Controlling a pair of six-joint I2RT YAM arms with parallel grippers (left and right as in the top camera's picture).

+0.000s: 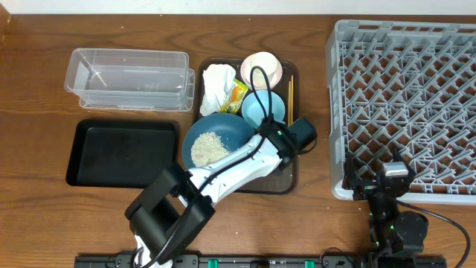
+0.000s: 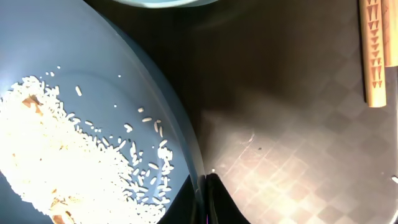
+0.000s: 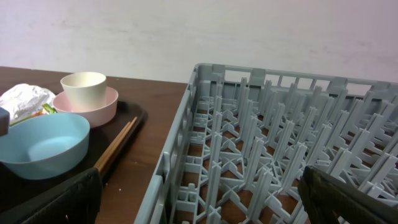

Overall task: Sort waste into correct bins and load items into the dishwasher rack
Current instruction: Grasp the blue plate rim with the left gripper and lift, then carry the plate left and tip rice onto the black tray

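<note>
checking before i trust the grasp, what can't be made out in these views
Left wrist: the left fingers are cut off by the bottom edge, so a pinch on the dark-blue plate rim is unclear.
Left wrist: the chopsticks run off the top edge.
Right wrist: the right fingers are blurred dark corners.
Right wrist: the white cup hides the inside of the pink bowl.
</note>
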